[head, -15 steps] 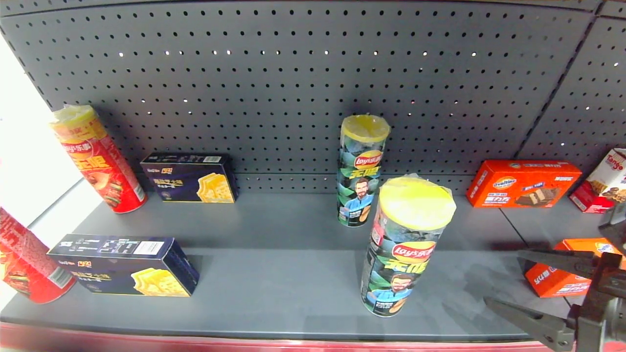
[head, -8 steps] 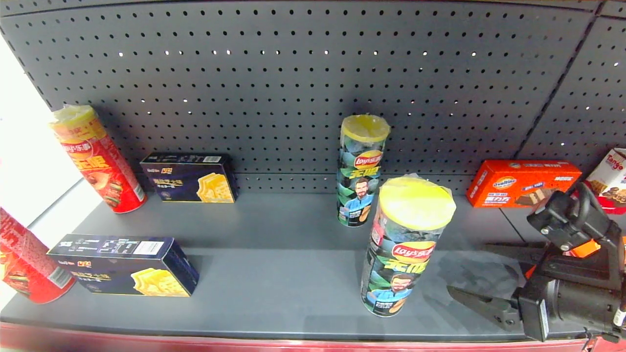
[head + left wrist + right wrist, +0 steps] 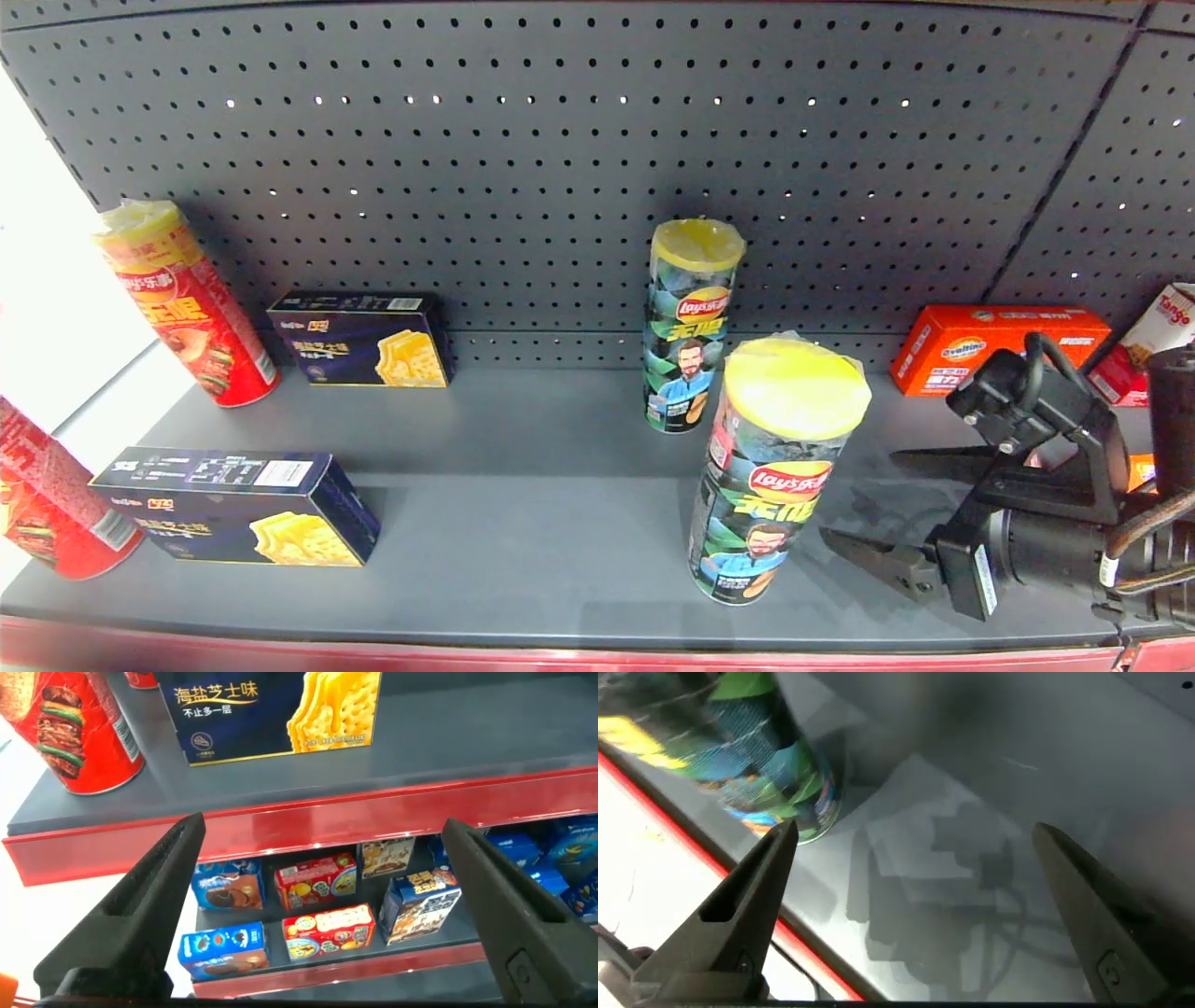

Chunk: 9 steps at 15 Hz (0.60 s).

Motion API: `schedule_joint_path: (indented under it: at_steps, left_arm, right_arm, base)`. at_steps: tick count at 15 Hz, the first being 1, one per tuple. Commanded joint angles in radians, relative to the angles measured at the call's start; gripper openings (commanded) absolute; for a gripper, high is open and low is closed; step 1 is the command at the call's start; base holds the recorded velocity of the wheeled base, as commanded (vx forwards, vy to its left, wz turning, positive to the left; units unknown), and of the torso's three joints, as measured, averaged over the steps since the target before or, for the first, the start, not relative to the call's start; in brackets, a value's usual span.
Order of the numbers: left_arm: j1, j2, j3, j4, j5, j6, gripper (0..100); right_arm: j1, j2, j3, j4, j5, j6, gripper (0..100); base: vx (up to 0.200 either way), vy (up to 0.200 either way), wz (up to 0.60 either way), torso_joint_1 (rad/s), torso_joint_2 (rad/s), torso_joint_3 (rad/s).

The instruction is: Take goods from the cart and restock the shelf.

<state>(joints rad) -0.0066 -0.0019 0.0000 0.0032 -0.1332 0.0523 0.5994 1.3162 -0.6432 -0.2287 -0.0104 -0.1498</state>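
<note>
Green chip can (image 3: 770,476) upright on the grey shelf (image 3: 541,523)
Yellow lid on; it stands near the front edge, ahead of a matching can (image 3: 693,327) at the back.

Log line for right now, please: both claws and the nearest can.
right claw open, empty, beside front can | left claw open, empty, facing shelf | front can upright on shelf

Right gripper (image 3: 859,497) (jaws spread) has slid leftward, nearer the front chips can (image 3: 780,467)
</note>
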Motion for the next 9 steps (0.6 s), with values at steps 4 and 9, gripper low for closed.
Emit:
schedule_joint_path:
  at_steps: [4,9]
  left_arm:
    - [-0.001,0.002,0.0,0.0,0.0,0.0,100]
    - [-0.001,0.002,0.0,0.0,0.0,0.0,100]
  right_arm:
    - [0.022,0.057,-0.027,-0.017,-0.008,-0.001,100]
    - [0.048,0.064,-0.038,-0.017,-0.008,-0.001,100]
  base:
    - [0.0,0.0,0.0,0.0,0.0,0.0]
    - [0.0,0.0,0.0,0.0,0.0,0.0]
